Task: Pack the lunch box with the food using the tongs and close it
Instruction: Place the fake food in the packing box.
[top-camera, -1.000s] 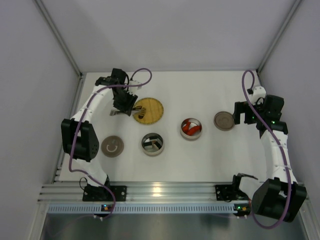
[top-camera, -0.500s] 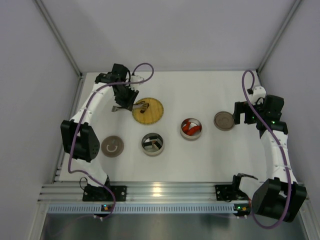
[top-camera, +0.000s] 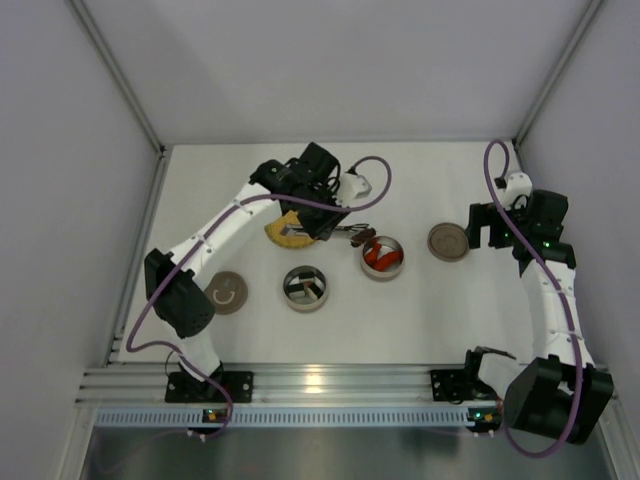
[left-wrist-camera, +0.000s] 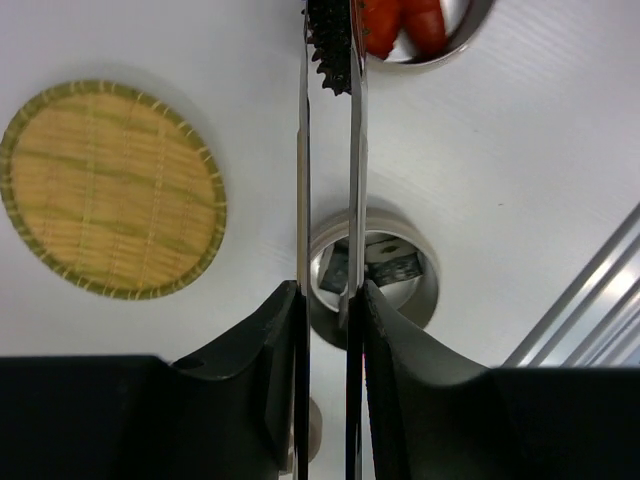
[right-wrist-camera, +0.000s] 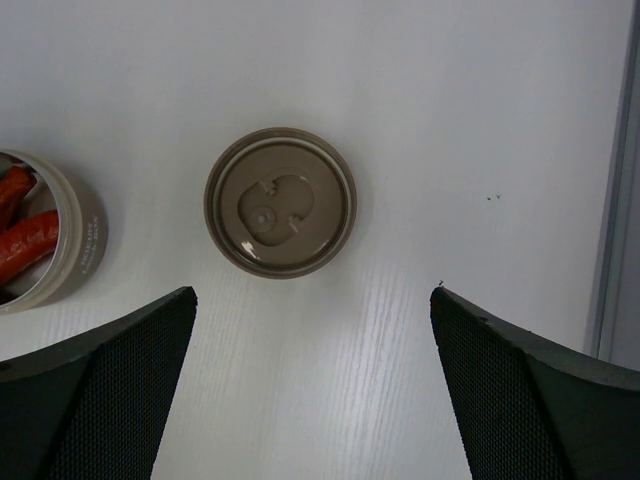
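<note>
I've got the left gripper (left-wrist-camera: 328, 300) clamped on the tongs (left-wrist-camera: 303, 180), tips pinching a dark jagged bit (left-wrist-camera: 328, 45) by the tin (left-wrist-camera: 476, 24). The right gripper (right-wrist-camera: 312, 300) is spread wide over the brown lid (right-wrist-camera: 280, 202).

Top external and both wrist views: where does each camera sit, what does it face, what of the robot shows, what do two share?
Top external: above, behind the bases, looking down on the table; both arms, left pincer and right pincer show.
Left wrist: on the left arm, facing down along the clamped tongs; two fingers show.
Right wrist: on the right arm, facing down at a brown lid; spread fingers show.
Shared: both wrist views catch the tin of red pieces.
</note>
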